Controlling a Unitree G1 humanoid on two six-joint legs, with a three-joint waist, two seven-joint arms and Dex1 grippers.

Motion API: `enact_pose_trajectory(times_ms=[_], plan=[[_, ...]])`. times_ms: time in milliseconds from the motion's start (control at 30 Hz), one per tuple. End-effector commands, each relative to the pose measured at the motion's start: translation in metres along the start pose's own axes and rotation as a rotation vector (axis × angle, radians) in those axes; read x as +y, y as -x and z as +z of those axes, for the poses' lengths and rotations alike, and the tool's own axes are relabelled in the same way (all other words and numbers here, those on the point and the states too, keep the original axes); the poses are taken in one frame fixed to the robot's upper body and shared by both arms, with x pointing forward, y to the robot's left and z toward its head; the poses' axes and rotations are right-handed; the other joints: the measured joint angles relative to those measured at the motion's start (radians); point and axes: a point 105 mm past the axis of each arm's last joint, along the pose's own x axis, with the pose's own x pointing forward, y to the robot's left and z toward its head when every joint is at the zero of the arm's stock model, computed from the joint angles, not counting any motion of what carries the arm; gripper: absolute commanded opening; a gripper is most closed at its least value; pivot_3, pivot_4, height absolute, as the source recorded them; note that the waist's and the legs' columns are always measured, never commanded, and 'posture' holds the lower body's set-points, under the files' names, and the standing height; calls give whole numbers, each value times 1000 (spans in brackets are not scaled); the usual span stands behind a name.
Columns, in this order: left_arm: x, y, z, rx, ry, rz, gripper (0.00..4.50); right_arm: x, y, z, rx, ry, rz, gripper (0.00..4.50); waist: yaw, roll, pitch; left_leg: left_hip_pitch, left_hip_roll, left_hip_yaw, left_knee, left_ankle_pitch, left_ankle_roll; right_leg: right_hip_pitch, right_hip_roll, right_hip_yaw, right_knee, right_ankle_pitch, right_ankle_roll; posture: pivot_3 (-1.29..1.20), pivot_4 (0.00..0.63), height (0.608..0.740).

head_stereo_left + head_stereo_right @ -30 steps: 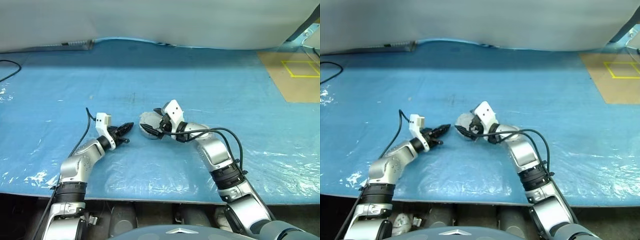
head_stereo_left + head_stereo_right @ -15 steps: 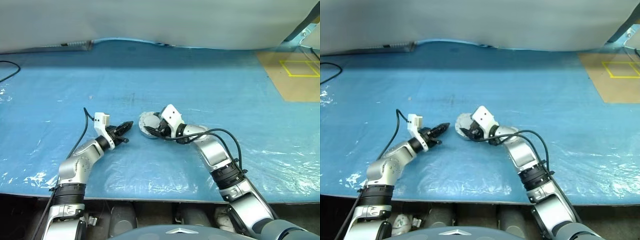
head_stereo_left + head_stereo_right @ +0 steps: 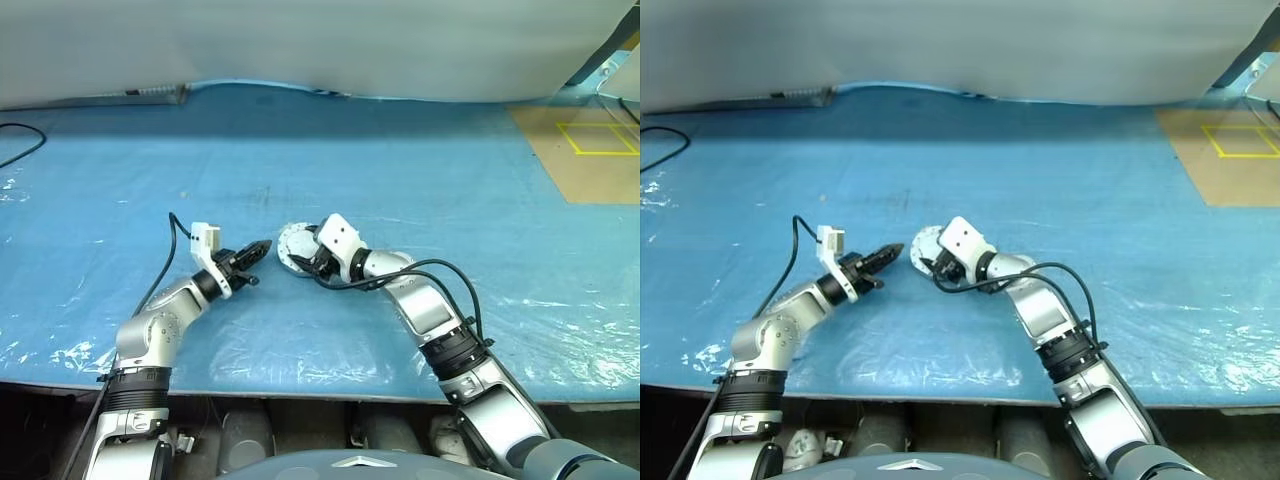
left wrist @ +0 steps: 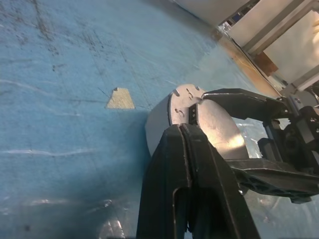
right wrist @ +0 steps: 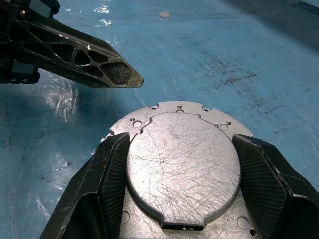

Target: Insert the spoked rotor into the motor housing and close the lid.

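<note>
The lid (image 5: 182, 164) lies smooth, scratched face up on the blue mat, a round grey disc with small holes around its rim. Under it a short grey wall (image 4: 157, 122) looks like the motor housing. The spoked rotor is hidden. My right gripper (image 5: 183, 144) is shut on the lid, one black finger (image 5: 107, 184) pressed to each side of its raised centre. From the head the lid (image 3: 291, 243) sits mid-table at the right gripper's (image 3: 303, 256) tips. My left gripper (image 3: 259, 248) is shut and empty, its tip just left of the lid and apart from it.
A brown board with a yellow tape square (image 3: 590, 150) lies at the back right. A black cable (image 3: 15, 140) curls at the far left. A pale cover (image 3: 300, 40) runs along the back. A small tan scrap (image 4: 119, 98) sits on the mat near the lid.
My right wrist has sunk a little and rolled, and its fingers have narrowed onto the lid. The left gripper has stayed shut beside it.
</note>
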Motion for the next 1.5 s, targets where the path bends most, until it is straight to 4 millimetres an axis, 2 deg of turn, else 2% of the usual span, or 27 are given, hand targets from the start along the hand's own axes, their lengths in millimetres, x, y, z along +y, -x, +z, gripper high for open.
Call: enact_pose_trajectory(times_ms=[33,167,600,800,867,967,1100,1200,1300,1433,1500], plan=[[-14,-1,10,-9,18,-60,0,4,1,-15,67,3,11,2948,0,0,0,0,0,0,0,0,0,0,0,0,0,0,0,0,150,740],[-19,-3,5,31,52,-75,0,3,1,-17,77,4,9,2948,0,0,0,0,0,0,0,0,0,0,0,0,0,0,0,0,150,740],[-4,-24,-24,168,66,42,0,6,1,-13,64,0,16,2948,5,0,0,5,-1,0,1,0,0,5,-1,0,0,0,0,0,150,740],[-2,-24,-31,217,80,49,0,5,3,0,-12,-79,36,2948,12,0,-1,5,-1,0,1,0,0,7,-1,0,0,0,0,0,150,740],[-2,-24,-32,223,80,47,0,3,4,10,-68,-151,39,3671,13,0,-1,5,-1,0,1,0,0,7,-1,0,0,0,0,0,150,740],[-3,-25,-32,229,77,44,0,-1,7,29,-169,-259,49,4484,10,0,-1,4,0,0,0,0,0,5,-1,0,0,0,0,0,150,740],[-4,-27,-31,233,68,39,0,-10,11,49,-264,-339,32,4484,11,0,-1,3,0,0,0,0,0,4,-1,0,0,0,0,0,150,740],[-6,-28,-30,235,63,27,0,-15,13,57,-300,-384,29,4484,13,0,-1,3,0,0,0,0,0,4,-1,0,0,0,0,0,150,740],[-10,-30,-30,236,52,8,0,-27,13,53,-281,-440,-31,4484,15,0,-1,4,0,0,0,0,0,4,-1,0,0,0,0,0,150,740],[-15,-32,-29,232,18,-21,0,-55,14,29,-171,-522,-195,4484,24,1,0,3,0,0,0,0,0,4,-1,0,-1,0,0,0,150,740],[-17,-34,-28,228,12,-31,0,-62,17,13,-109,-568,-238,4484,27,1,0,3,0,0,-1,0,0,4,-1,0,-1,0,0,0,150,740]])
